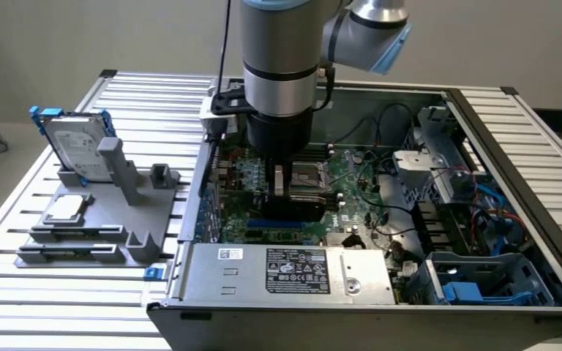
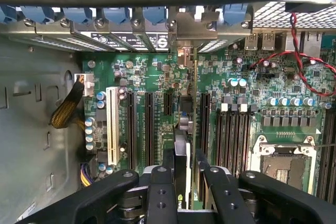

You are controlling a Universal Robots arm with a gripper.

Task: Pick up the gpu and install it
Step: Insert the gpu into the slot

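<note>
Exterior view: black gripper (image 1: 294, 199) low inside open grey computer case (image 1: 261, 325). Wrist view: clamped on thin black-and-green gpu (image 2: 181, 171), edge-on above green motherboard (image 2: 157, 77). Best kept upright, parallel to black slots (image 2: 149, 124), pressed evenly.

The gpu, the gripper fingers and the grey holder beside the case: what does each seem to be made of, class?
gpu: green board edge, likely fibreglass laminate; matt black shroud, probably plastic.
Gripper, its fingers: matt black with screw holes, plastic or coated metal, unclear which.
Grey holder: even matt grey, probably moulded or printed plastic.
</note>
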